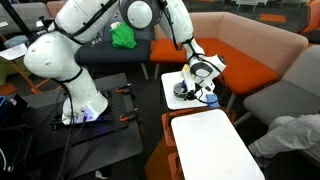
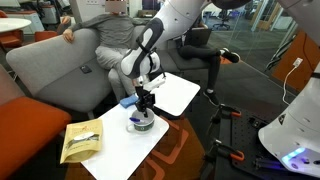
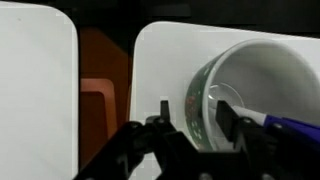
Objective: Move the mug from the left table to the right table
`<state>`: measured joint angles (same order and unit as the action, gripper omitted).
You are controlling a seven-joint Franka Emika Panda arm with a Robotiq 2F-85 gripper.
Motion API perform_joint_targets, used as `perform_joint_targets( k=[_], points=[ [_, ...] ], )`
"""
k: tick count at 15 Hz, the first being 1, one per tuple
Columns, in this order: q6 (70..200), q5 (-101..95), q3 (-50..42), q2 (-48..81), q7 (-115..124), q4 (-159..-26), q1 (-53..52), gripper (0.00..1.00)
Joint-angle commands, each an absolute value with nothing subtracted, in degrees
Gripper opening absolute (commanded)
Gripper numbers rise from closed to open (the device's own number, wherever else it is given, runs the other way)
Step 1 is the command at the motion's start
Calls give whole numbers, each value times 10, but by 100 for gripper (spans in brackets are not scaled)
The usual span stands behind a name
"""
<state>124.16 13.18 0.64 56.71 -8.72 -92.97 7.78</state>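
Observation:
The mug (image 2: 140, 123) is dark green outside with a pale rim and a white inside. It stands upright on the small white left table (image 2: 115, 150), at the end nearest the right table (image 2: 182, 92). It also shows in an exterior view (image 1: 182, 92) and in the wrist view (image 3: 250, 80). My gripper (image 3: 194, 102) is open and straddles the mug's wall, with one finger inside and one outside. It points down over the mug in both exterior views (image 1: 197, 86) (image 2: 143, 106). The longer right table (image 1: 210, 150) is bare; a narrow gap separates the two tables.
A tan pouch (image 2: 82, 140) lies on the mug's table, away from the gripper. A small blue item (image 2: 127, 101) sits beside the mug. An orange sofa (image 1: 250, 55) and a grey sofa (image 2: 60, 60) with a seated person (image 1: 290, 135) ring the tables.

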Motion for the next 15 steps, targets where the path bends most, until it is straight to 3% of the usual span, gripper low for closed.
perform_joint_targets(
  k=[1,4,5,15],
  points=[
    [1219,116,10,570,-85,-914,80,24],
    [1218,110,7,568,-79,-913,76,2],
    [1218,107,6,567,-77,-913,76,0],
    [1270,102,-8,521,-65,-937,79,3]
  ],
)
